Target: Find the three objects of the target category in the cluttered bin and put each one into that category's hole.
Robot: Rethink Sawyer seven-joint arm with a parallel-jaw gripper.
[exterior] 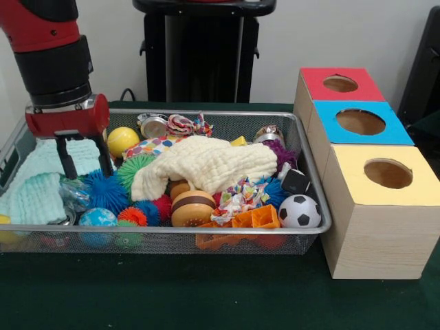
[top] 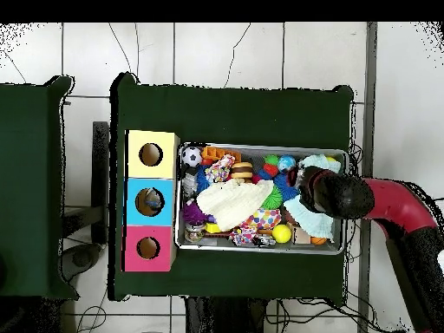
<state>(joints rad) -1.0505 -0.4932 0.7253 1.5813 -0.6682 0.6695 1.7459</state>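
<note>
A wire-mesh bin (exterior: 313, 180) (top: 260, 250) holds mixed toys. My gripper (exterior: 88, 172) (top: 305, 186) hangs open at its left end in the front view, its fingers (exterior: 67, 159) straddling a blue spiky ball (exterior: 104, 191) and crinkled clear plastic (exterior: 71, 192), holding nothing. A cream cloth (exterior: 210, 163) (top: 232, 202) covers the bin's middle. Around it lie a yellow ball (exterior: 122, 140) (top: 281, 232), a green spiky ball (exterior: 133, 169), a burger toy (exterior: 193, 207), a soccer ball (exterior: 300, 211) (top: 192, 157) and an orange block (exterior: 256, 218). What lies under the cloth is hidden.
Three wooden boxes with round holes stand beside the bin: red top (exterior: 338, 84) (top: 148, 248), blue top (exterior: 360, 122) (top: 150, 201), yellow top (exterior: 388, 173) (top: 150, 154). A mint cloth (exterior: 38, 185) fills the bin's corner by the gripper. Something shows inside the blue hole.
</note>
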